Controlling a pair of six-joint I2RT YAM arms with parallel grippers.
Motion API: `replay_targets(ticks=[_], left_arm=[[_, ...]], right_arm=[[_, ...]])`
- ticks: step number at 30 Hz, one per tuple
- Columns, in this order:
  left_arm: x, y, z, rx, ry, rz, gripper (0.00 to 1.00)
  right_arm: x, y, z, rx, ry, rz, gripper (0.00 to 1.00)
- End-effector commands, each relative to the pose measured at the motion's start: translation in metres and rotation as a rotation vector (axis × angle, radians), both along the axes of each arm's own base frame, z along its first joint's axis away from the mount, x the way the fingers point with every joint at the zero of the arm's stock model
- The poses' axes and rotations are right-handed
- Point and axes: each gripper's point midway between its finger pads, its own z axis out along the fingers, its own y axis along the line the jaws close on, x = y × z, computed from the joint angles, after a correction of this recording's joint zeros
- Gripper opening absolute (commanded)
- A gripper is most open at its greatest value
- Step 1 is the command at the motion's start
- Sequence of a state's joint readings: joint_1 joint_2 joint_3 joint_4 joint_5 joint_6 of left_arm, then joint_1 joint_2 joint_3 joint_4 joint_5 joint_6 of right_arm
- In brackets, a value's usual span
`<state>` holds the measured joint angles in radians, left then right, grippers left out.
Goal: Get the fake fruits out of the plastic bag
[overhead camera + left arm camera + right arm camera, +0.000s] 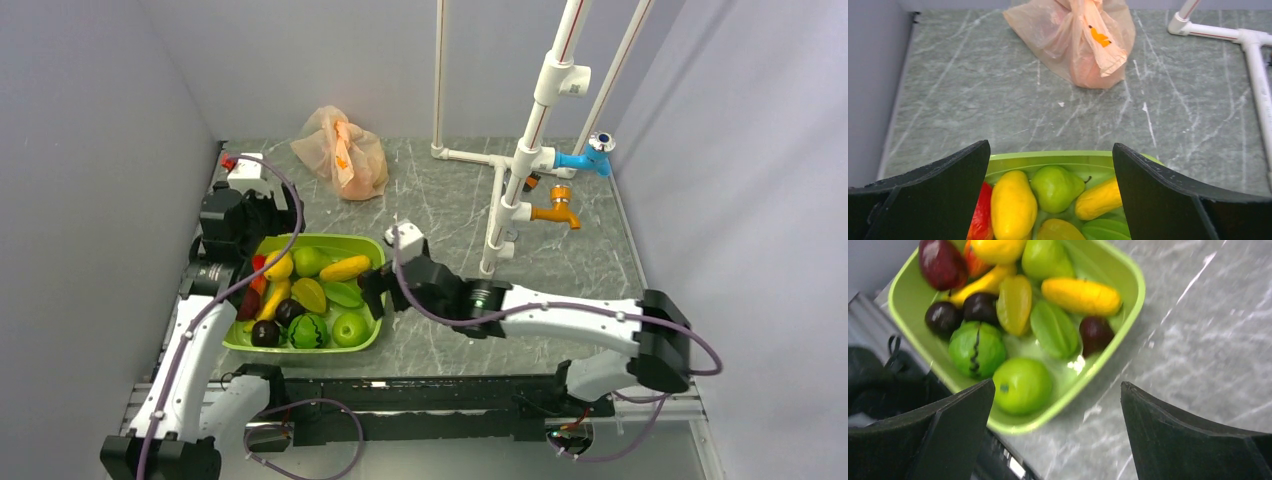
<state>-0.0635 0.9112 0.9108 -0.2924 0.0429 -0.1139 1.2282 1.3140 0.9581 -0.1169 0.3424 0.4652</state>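
The left end effector (1049, 150) and right end effector (1058, 390) hang open and empty beside the tub (300, 240). The bag (340, 152) lies far back on the bench (560, 300).

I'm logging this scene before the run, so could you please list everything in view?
bag: one, peach-orange, far side of table, contents unclear
tub: one, lime green, near left of table
fruits: about a dozen, yellow, green, red, dark purple, in tub
pipe frame: one, white, far right
blue tap: one, on pipe frame
orange tap: one, below blue tap
table: one, grey marbled
left gripper: one, black, open, over tub's far rim
right gripper: one, black, open, at tub's right rim
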Motion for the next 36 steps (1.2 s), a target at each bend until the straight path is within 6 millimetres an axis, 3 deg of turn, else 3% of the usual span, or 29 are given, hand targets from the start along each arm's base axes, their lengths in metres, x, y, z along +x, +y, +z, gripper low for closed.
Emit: replay_targets(ticks=[1, 6, 9, 13, 22, 26, 31, 36], left_arm=[[-0.009, 0.029, 0.022, 0.123, -0.103, 0.173, 0.99], [-0.026, 0.066, 0.03, 0.176, -0.146, 0.393, 0.99], [-0.031, 0.076, 0.034, 0.194, -0.165, 0.449, 0.99], [-0.038, 0.086, 0.038, 0.198, -0.177, 0.505, 0.99], [-0.032, 0.08, 0.033, 0.201, -0.164, 0.469, 0.99], [-0.029, 0.079, 0.031, 0.209, -0.144, 0.463, 0.99], [-0.024, 0.077, 0.029, 0.247, -0.134, 0.435, 0.99], [-0.017, 0.073, 0.025, 0.252, -0.115, 0.414, 0.99]], right_arm=[[0.051, 0.026, 0.041, -0.032, -0.201, -0.141, 1.0], [0.089, 0.052, 0.036, -0.105, -0.268, -0.217, 1.0], [0.12, 0.062, 0.036, -0.123, -0.296, -0.254, 0.99], [0.168, 0.071, 0.015, -0.107, -0.185, -0.299, 0.99], [0.26, 0.099, -0.005, -0.039, -0.179, -0.293, 0.99], [0.288, 0.116, -0.004, -0.018, -0.227, -0.243, 0.99], [0.32, 0.115, 0.0, 0.038, -0.254, -0.283, 0.99], [0.337, 0.122, -0.008, 0.063, -0.255, -0.243, 0.8]])
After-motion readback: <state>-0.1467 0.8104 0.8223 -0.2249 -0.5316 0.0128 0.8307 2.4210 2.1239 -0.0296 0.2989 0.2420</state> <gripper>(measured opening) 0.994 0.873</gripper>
